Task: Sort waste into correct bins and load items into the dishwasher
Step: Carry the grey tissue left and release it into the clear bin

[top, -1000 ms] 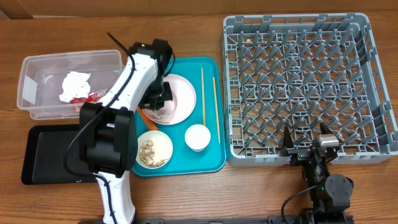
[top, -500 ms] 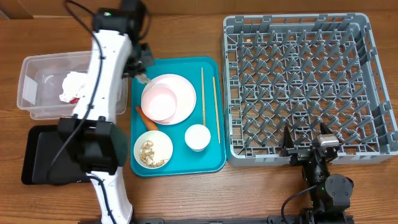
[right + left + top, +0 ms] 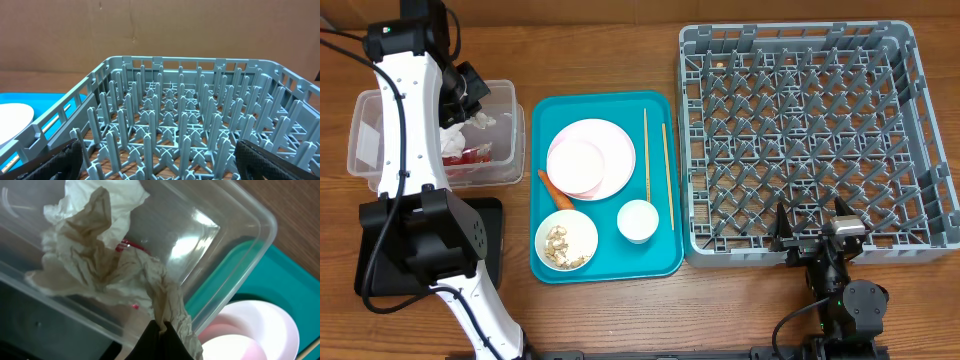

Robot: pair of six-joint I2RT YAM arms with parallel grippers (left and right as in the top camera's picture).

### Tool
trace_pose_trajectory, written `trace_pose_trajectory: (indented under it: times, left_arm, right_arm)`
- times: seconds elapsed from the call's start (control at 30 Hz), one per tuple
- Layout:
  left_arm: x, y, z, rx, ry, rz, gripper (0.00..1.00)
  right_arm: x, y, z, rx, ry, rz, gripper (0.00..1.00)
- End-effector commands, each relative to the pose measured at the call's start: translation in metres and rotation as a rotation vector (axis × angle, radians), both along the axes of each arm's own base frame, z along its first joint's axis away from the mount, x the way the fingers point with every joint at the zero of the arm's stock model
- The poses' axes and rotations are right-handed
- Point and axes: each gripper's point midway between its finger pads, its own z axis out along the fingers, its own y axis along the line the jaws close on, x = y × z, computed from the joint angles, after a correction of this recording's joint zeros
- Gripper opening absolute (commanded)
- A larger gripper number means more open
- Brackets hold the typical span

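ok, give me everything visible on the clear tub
The clear tub is see-through plastic, rectangular with rounded corners and a thick rim. It sits upright on the left of the table, close beside the teal tray, with the black tray in front of it. Inside lie a crumpled white napkin and a red-and-silver wrapper. The left gripper, shut on a stained napkin, holds it over the tub, apparently drooping inside.

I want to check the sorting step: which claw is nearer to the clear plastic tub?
Left. The left claw is over the clear tub, shut on a napkin; the right claw is open by the dish rack, far across the table.
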Motion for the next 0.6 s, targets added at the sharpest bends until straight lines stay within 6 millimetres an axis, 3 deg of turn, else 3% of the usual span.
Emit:
trace_pose_trajectory:
  times: [0.0, 0.13, 0.57]
  left_arm:
    - [0.000, -0.008, -0.015, -0.026, 0.017, -0.015, 0.04]
    - [0.004, -0.007, -0.032, -0.026, 0.014, -0.014, 0.04]
    - [0.012, -0.004, -0.031, -0.004, -0.012, -0.106, 0.29]
  right_arm:
    - [0.000, 0.000, -0.003, -0.011, 0.000, -0.001, 1.00]
    - [0.000, 0.000, -0.003, -0.011, 0.000, -0.001, 1.00]
    - [0.000, 0.000, -0.003, -0.011, 0.000, -0.001, 1.00]
